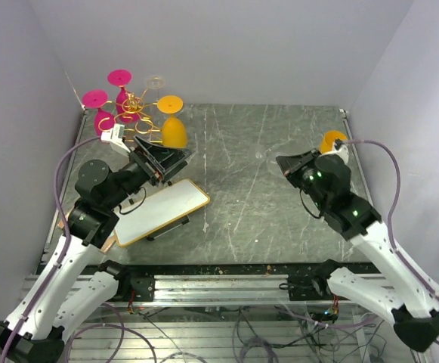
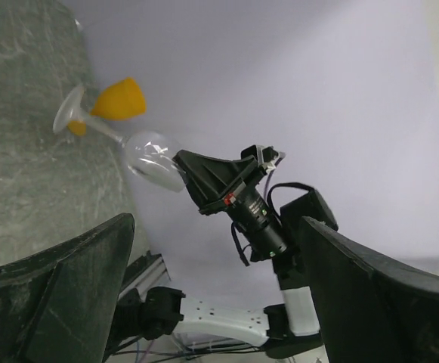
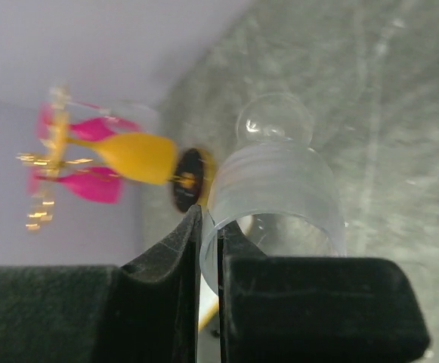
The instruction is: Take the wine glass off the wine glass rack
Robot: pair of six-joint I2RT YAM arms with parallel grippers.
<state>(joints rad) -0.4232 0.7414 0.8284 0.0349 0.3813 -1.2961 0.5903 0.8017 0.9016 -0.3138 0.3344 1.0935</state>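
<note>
The white board point(image 1: 162, 212) is propped up on a black stand at the lower left of the top view. Just above it, the left fingers point(image 2: 68, 287) are standing wide apart, holding nothing. At centre right, the right fingers point(image 3: 159, 302) are clamping the rim of a clear glass point(image 3: 276, 189). The glass is tilting foot-down, well apart from the rack point(image 1: 132, 102) in the upper left corner. Whether its foot is touching the surface cannot be told.

That thin-rim pinch is looking risky. The smooth wall could be sliding out of the grip, or cracking under a harder squeeze, and a drop would be landing on a hard surface.

Farther back, the left fingers are sitting just beside the orange glass point(image 1: 174, 132) hanging on the rack. A careless sweep there could be knocking it, swinging the pink glasses point(image 1: 102, 110) or tipping the rack.
</note>
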